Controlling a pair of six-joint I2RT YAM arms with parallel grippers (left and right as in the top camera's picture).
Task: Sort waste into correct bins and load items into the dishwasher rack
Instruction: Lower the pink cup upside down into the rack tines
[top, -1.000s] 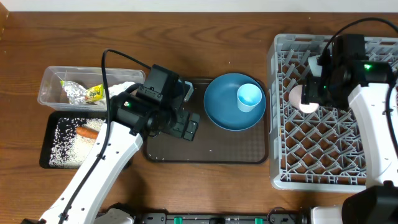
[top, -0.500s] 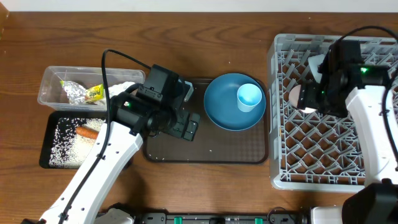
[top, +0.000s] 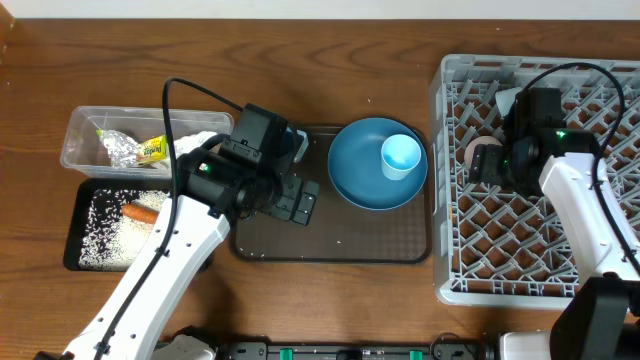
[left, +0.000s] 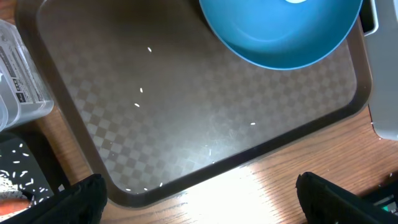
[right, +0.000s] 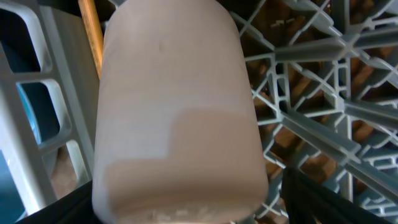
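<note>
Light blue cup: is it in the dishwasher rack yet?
No, the light blue cup sits on the blue plate on the brown tray, left of the dishwasher rack.

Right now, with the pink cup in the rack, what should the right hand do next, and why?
Probably close the right hand on the pink cup: its fingers look spread beside the cup, which rests in the dishwasher rack. The light blue cup on the blue plate waits.

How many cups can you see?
2. A small light blue cup stands on the large round blue plate; a small pale pink cup sits in the grey plastic dishwasher rack. Others may hide behind the arms.
</note>
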